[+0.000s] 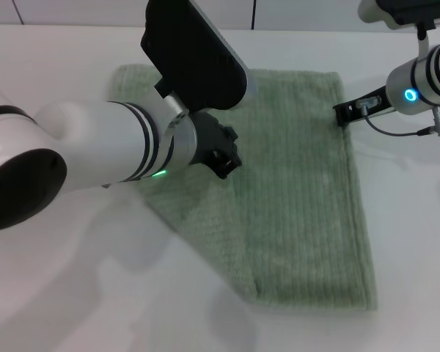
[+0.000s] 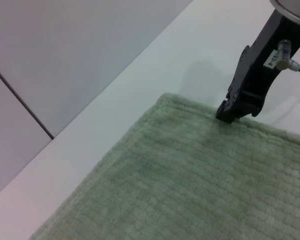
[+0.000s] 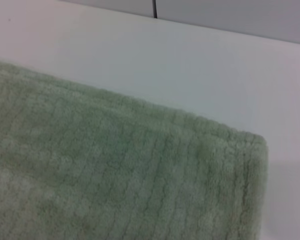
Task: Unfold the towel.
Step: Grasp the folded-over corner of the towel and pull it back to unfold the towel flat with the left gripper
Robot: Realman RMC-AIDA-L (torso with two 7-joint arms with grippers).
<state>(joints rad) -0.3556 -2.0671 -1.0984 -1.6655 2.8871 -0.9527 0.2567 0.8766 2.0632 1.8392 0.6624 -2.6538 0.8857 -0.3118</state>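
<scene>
On the white table [image 1: 73, 293] I see the towel [image 1: 301, 198] lying flat, its near-left part folded over. My left arm hides its far-left part; the left gripper [image 1: 224, 158] is over the fold, state I cannot tell. The right gripper [image 1: 342, 114] touches the far-right edge, fingers together on the hem.

You had one towel [image 1: 301, 198] on one table [image 1: 411, 242], and two grippers over it: the left gripper [image 1: 224, 155] above the towel's middle and the right gripper [image 1: 342, 114] at its far right edge.
</scene>
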